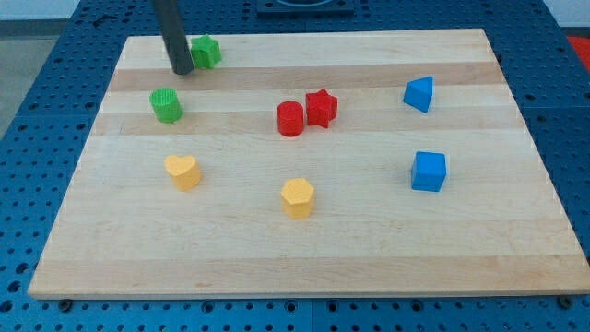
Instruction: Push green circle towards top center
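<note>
The green circle (167, 105) sits on the wooden board (369, 249) at the upper left. My tip (182, 70) is just above it and slightly to its right, a small gap apart. A second green block (206, 52), star-like in shape, lies right next to the rod on its right, near the board's top edge.
A red cylinder (289, 118) and a red star (321, 107) touch each other near the middle. A blue block (418, 93) and a blue cube (429, 171) lie on the right. A yellow heart (182, 171) and a yellow hexagon (298, 197) lie lower down.
</note>
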